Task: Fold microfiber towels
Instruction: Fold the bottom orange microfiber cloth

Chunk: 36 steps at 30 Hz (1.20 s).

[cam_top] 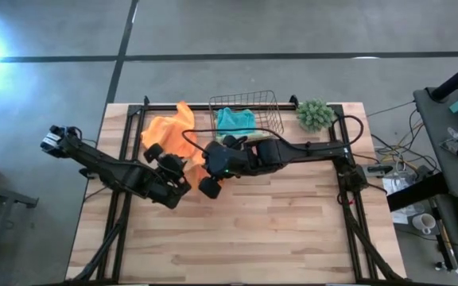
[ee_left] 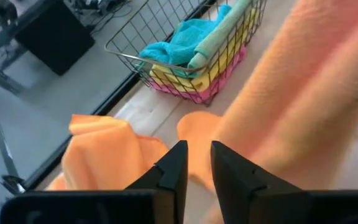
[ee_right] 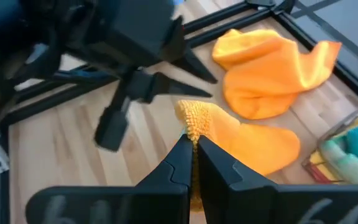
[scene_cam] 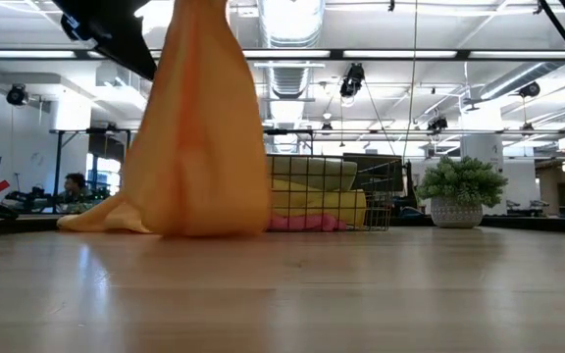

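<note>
Wooden tabletop (cam_top: 277, 230): right claw (ee_right: 193, 144) pinched shut on the hanging orange towel (scene_cam: 199, 137); left claw (ee_left: 196, 163), narrowly parted and empty, sits just beside its free edge

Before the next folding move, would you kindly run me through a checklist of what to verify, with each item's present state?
1. Right gripper pinching the hanging orange microfiber towel: ok, jaws shut on its edge.
2. Left gripper holding that towel: not ok, a narrow gap shows between its fingers, with no cloth in it.
3. Towel lifted off the wooden table: not ok, its lower end rests on the wood.
4. Second crumpled orange towel out of the way: cannot tell, it lies right beside the hanging one.
5. Wire basket with teal, yellow, pink and green cloths undisturbed: ok.
</note>
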{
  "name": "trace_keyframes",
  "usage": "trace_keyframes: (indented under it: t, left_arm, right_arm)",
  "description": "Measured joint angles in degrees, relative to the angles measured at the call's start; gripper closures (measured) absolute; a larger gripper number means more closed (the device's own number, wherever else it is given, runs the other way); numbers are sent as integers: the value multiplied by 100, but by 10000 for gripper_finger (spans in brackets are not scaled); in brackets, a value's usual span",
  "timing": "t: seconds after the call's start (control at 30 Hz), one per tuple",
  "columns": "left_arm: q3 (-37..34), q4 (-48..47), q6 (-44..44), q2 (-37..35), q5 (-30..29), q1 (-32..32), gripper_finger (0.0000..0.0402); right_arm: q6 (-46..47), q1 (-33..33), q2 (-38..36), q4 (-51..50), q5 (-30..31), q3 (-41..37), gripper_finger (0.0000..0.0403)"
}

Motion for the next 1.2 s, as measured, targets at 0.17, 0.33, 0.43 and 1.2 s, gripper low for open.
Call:
trace_keyframes:
  t: [0.17, 0.33, 0.43, 1.2]
  left_arm:
    - [-11, 83, 397, -4, 58, 0, 355]
    - [-22, 244, 377, -4, 760, 0, 356]
    - [-26, 254, 377, -7, 1053, 0, 351]
    - [-1024, 1032, -628, -94, 1152, -1129, 242]
  right_arm:
    - [0, 74, 0, 76, -98, 0, 394]
    - [55, 22, 0, 75, 36, 0, 394]
    - [61, -82, 0, 77, 50, 0, 394]
    - [57, -897, 0, 24, 52, -4, 394]
